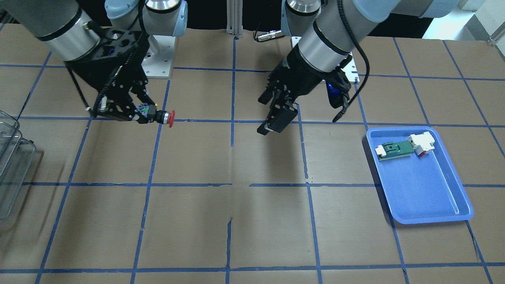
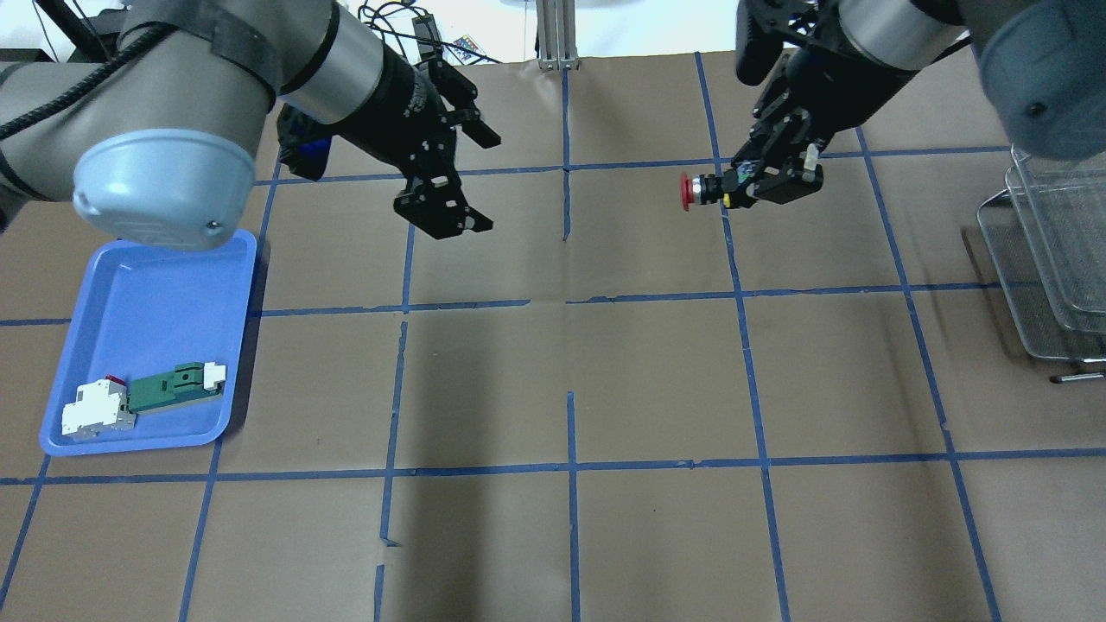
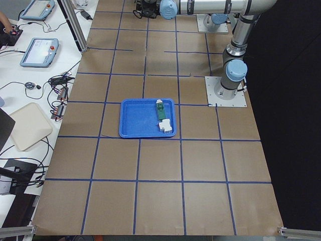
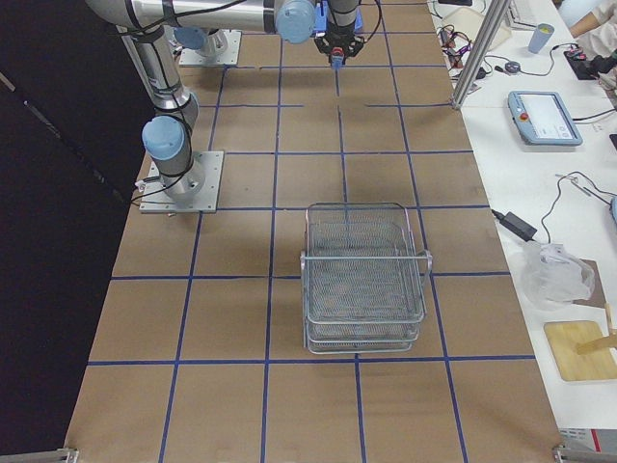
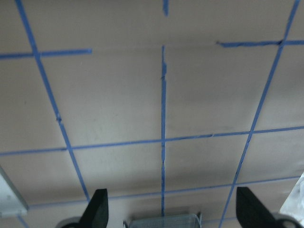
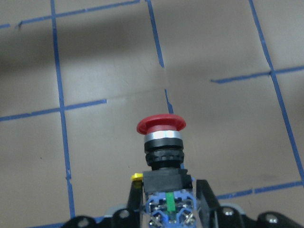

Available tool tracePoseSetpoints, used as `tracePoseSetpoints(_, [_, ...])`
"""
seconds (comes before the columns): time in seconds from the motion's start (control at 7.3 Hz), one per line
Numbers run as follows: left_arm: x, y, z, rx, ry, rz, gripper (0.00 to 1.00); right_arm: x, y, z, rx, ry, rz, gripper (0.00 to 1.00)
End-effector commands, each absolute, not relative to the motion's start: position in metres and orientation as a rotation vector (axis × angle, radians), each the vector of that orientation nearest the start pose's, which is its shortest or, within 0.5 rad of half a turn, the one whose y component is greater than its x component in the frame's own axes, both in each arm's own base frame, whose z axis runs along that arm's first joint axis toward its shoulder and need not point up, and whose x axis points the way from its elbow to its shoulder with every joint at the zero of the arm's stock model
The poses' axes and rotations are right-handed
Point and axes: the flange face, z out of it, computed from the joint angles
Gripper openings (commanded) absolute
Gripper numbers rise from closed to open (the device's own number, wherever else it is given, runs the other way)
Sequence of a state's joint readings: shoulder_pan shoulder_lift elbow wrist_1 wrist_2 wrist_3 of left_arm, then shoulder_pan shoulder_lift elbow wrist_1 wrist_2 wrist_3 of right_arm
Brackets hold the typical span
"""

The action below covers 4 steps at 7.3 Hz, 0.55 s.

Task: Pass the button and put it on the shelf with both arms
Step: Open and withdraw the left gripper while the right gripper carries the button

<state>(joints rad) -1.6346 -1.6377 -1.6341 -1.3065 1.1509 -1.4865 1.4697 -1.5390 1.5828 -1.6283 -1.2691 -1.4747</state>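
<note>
Both the right gripper and the left gripper hang over the table, tilted down and facing each other. The right one pinches the button by its rear block, red cap pointing at the left one, whose fingers are spread wide. The shelf stands well apart, in from the table's edge.

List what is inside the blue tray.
Two parts lie at one end of the blue tray, touching: a green-and-white flat part and a white block with red tip. The rest is bare floor. Anything beneath the parts is covered.
</note>
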Motion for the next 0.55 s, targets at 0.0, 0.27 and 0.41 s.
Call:
tracePoseSetpoints(0.0, [-0.118,-0.53,0.452,-1.778,2.901,0.159,0.98,-0.017,-0.546,0.455,-1.91,2.318,-0.287,0.04])
tracePoseSetpoints(0.27, [-0.093,-0.52,0.46,-1.145,3.089,0.012,1.0,-0.153,-0.554,0.414,-1.969,2.295,-0.31,0.04])
tracePoseSetpoints(0.41, [-0.094,-0.505,0.479,-0.861,3.18,-0.046,1.0,-0.21,-0.545,0.407,-2.05,2.277,-0.335,0.04])
